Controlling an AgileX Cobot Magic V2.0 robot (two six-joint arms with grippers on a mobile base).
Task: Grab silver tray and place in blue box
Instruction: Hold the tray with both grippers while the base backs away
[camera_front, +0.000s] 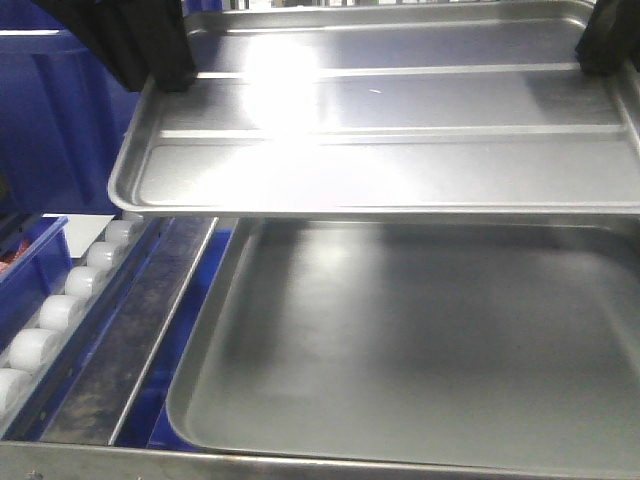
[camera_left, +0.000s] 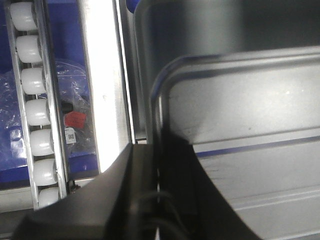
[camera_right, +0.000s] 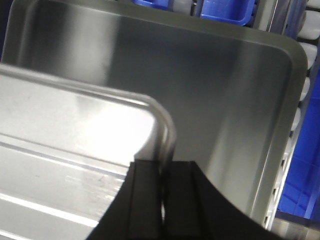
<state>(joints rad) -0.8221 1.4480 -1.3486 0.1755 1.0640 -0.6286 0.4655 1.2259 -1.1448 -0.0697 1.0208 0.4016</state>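
The big dull grey tray (camera_front: 420, 340) fills the lower part of the front view, smooth-floored and lying flat, with its left rim next to a metal rail (camera_front: 150, 330). Above it and clear of it hangs the silver tray (camera_front: 380, 130), roughly level, its two long ridges running left to right and a bright glare on its floor. It covers the far part of the grey tray. The blue box (camera_front: 60, 130) stands at the far left, just past the silver tray's left end, and only part of its wall and rim shows. A track of white rollers (camera_front: 60, 300) runs along the left side beyond the rail. The left gripper (camera_left: 157, 160) is clamped on the silver tray's left rim near a rounded corner, one black finger (camera_left: 132, 170) outside the rim and one inside. The right gripper (camera_right: 162, 185) grips the opposite rim the same way, just beside another rounded corner. In the left wrist view, a small red item (camera_left: 75, 119) lies in clear plastic under the rollers.
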